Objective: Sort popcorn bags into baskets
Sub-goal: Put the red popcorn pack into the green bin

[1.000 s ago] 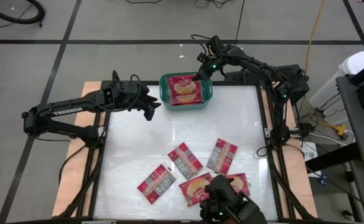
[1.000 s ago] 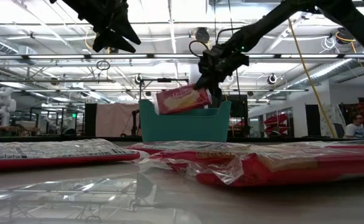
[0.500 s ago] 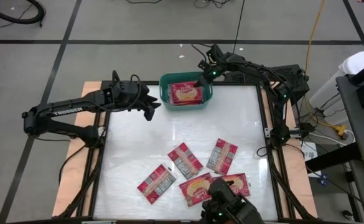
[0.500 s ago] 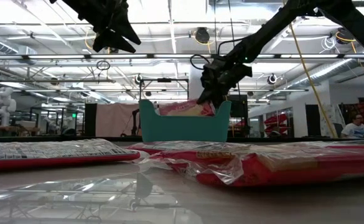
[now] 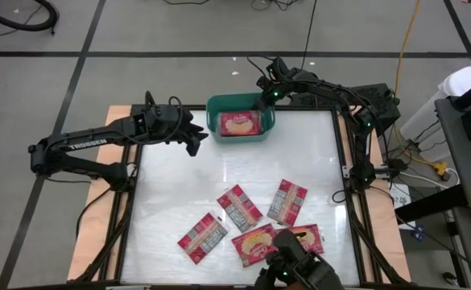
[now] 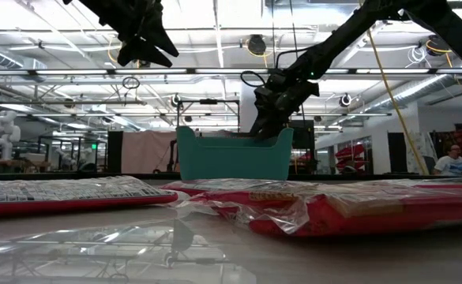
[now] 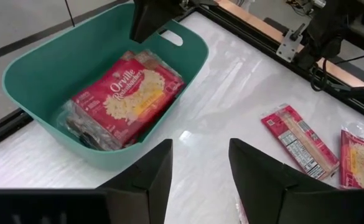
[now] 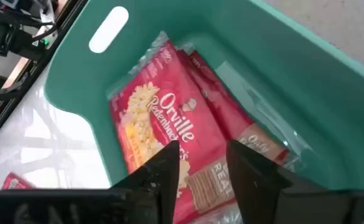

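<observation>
The teal basket [image 5: 213, 113] stands at the table's far edge. A red popcorn bag [image 7: 129, 93] lies in it, popcorn picture up, on top of other bags [image 8: 250, 137]. My right gripper [image 5: 261, 104] is open and hangs just over the basket's far right corner, its fingers above the top bag [image 8: 157, 130]. My left gripper [image 5: 198, 139] is open with nothing in it. It hovers high to the left of the basket [image 7: 63, 68]. Several more bags [image 5: 239, 208] lie flat on the table's near half.
The loose bags [image 5: 287, 201] [image 5: 203, 238] [image 5: 255, 244] cluster near the front edge, beside another dark robot arm [image 5: 295, 270]. The white table [image 5: 179, 185] is bare between them and the basket. A person [image 6: 450, 162] sits far off in the room.
My right gripper has gone down into the basket's far right corner and has let go of the bag. That bag hung tilted above the rim. It now lies flat inside the basket, below the rim in the low view.
</observation>
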You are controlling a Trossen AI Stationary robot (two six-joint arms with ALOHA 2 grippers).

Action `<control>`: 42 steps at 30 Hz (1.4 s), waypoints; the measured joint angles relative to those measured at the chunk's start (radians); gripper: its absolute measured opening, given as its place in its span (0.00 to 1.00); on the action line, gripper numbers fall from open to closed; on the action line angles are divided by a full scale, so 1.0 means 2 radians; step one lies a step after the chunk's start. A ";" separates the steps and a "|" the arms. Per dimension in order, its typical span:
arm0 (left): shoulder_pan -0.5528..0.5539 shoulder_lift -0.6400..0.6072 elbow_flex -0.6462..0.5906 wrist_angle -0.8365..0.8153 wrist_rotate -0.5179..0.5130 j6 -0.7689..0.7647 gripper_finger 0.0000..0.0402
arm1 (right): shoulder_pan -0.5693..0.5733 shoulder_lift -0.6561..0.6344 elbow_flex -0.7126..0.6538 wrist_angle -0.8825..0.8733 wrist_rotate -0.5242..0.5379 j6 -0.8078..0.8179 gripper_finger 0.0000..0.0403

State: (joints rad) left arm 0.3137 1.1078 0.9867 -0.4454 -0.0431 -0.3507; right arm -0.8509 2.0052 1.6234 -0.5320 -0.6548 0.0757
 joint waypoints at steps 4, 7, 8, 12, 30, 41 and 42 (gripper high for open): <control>-0.001 0.000 0.000 0.000 0.000 -0.002 0.39 | 0.000 -0.008 0.000 0.000 0.013 0.012 0.36; -0.003 0.000 0.000 -0.011 0.000 -0.002 0.41 | 0.000 -0.027 0.000 -0.001 0.014 0.015 0.37; -0.004 0.000 0.000 -0.020 0.000 -0.001 0.41 | 0.001 -0.036 0.000 0.000 0.013 0.015 0.38; -0.014 0.006 0.000 -0.066 0.000 -0.010 0.43 | 0.012 -0.076 0.000 0.000 0.014 0.018 0.38; -0.157 0.010 -0.104 0.009 0.030 -0.094 0.37 | 0.135 -0.227 0.000 -0.077 0.015 0.047 0.38; -0.252 0.010 -0.130 0.073 -0.021 -0.102 0.51 | 0.199 -0.317 -0.053 -0.134 0.014 0.096 0.38; -0.259 0.010 -0.130 0.081 -0.032 -0.101 0.54 | 0.208 -0.335 -0.068 -0.130 0.015 0.101 0.38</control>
State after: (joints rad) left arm -0.2044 1.1282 0.7273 -0.2828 -0.1068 -0.5524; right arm -0.4355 1.3358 1.4865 -0.7914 -0.6241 0.2776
